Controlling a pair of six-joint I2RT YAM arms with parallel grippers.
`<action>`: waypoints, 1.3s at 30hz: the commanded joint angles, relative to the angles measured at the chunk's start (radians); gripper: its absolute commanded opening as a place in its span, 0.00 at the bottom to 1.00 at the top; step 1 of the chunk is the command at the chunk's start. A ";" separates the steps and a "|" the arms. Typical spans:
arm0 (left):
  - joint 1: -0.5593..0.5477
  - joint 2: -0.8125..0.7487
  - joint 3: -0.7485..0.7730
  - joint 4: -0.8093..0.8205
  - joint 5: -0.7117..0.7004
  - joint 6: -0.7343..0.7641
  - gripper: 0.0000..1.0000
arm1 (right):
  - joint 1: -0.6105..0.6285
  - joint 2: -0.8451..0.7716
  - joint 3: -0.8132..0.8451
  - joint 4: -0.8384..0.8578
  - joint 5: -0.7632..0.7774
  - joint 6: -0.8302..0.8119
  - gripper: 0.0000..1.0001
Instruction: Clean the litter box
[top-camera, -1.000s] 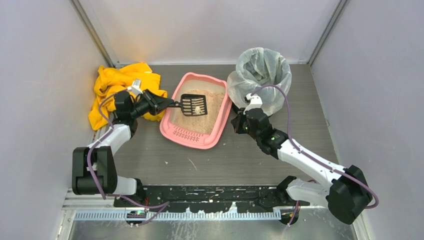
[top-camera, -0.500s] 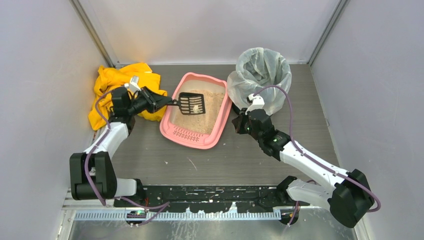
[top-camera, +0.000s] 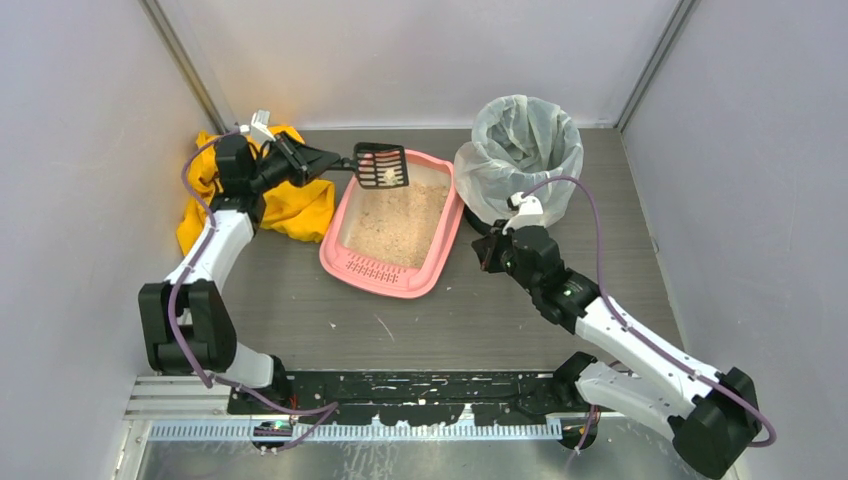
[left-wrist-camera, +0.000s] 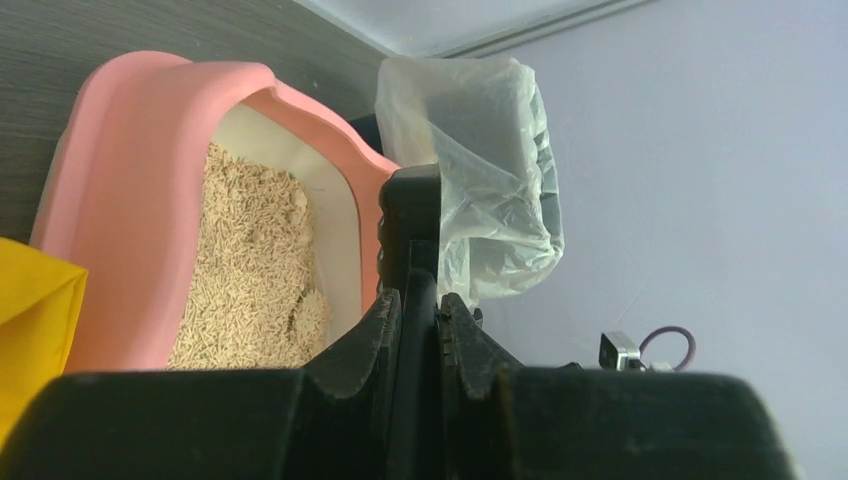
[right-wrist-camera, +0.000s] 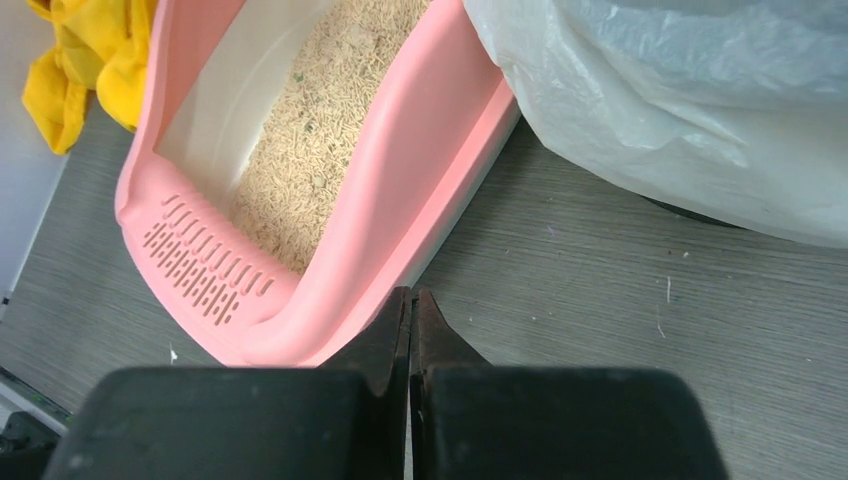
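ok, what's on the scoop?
One pale clump sits on the scoop, held by the left hand over the far end of the litter box. Anything under the clump is covered.

Pale lump (top-camera: 384, 176) on the scoop (top-camera: 393, 158), over the litter box's (top-camera: 385, 283) far end: too small to identify. Left of the litter box, the left arm (top-camera: 215, 240) hides part of the yellow cloth (top-camera: 295, 210). Right of it, the right wrist view crops the bin liner (right-wrist-camera: 680, 120)

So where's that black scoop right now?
In the top view, the left gripper holds the scoop over the litter box's far-left corner, beside the yellow cloth.
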 joint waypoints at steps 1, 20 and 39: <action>-0.019 0.045 0.098 0.018 0.000 -0.054 0.00 | -0.005 -0.115 0.022 -0.047 0.035 -0.008 0.01; -0.284 0.358 0.608 0.025 -0.112 -0.174 0.00 | -0.004 -0.312 0.022 -0.183 0.134 -0.032 0.01; -0.462 0.738 1.138 -0.133 -0.245 0.064 0.00 | -0.004 -0.350 -0.005 -0.213 0.161 -0.019 0.01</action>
